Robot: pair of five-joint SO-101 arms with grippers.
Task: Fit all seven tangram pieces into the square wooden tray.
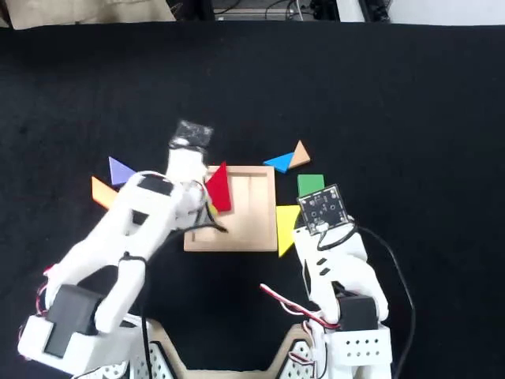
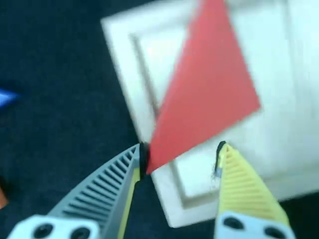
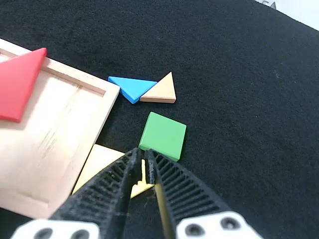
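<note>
Square wooden tray [image 1: 252, 217] sits on the black surface [image 1: 410, 95]. The red triangle [image 1: 218, 189] lies across the tray's left rim, between the spread fingers of the left claw [image 2: 180, 148]. The right claw [image 3: 143, 154], fingers together, hangs over the yellow triangle [image 1: 286, 223] just beside the tray's right edge.

Red triangle [image 1: 219, 189] over tray [image 1: 254, 225] rim; seemingly tilted.
</note>
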